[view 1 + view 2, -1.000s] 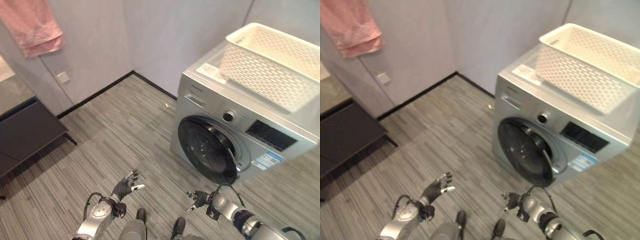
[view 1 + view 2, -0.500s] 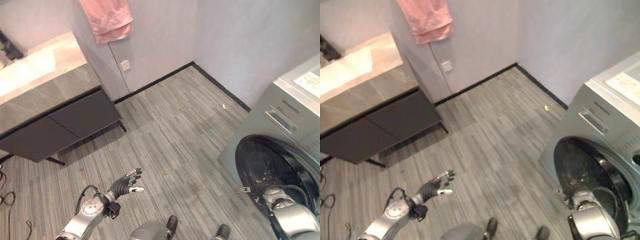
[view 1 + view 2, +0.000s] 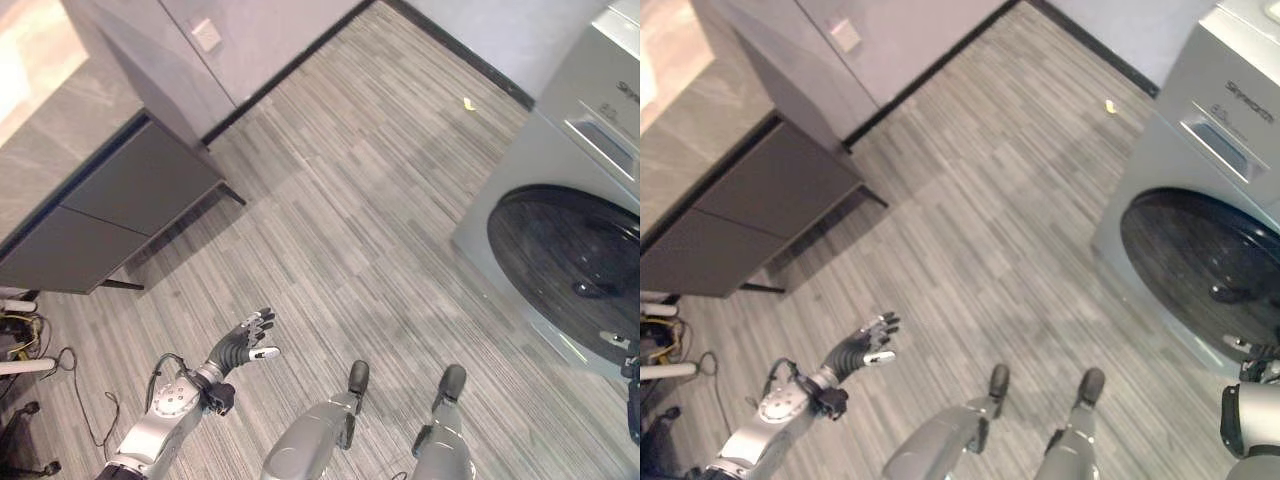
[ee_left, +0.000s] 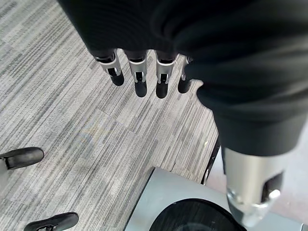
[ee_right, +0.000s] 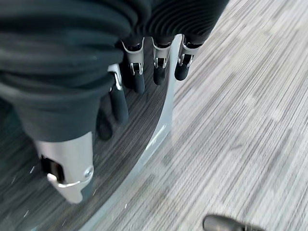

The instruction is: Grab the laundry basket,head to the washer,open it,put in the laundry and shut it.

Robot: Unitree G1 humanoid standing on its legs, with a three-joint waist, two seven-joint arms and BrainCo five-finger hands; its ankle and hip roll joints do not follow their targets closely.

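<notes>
The right hand (image 5: 144,72) is beside the washer door (image 3: 575,270), fingers loosely extended and empty; its wrist view shows the fingertips (image 5: 139,84) over the dark glass and the silver door ring, though whether they touch it I cannot tell. The left hand (image 3: 243,345) hangs over bare floor (image 3: 350,200) well away from the washer (image 3: 1200,200), fingers spread, thumb apart, holding nothing.

The door looks shut, so the step in hand is most likely pressing it closed. To do that well, the right hand should push the door against the washer until it latches. The left hand can stay out of the way.

Outward from the hands: the washer stands at the right, its round dark door facing the floor space, a detergent drawer (image 3: 1225,150) above it. A dark cabinet (image 3: 120,210) sits at the left under a pale stone surface (image 3: 60,110). A small yellow scrap (image 3: 469,103) lies near the wall skirting. The basket is in neither hand, and where it stands I cannot say.
</notes>
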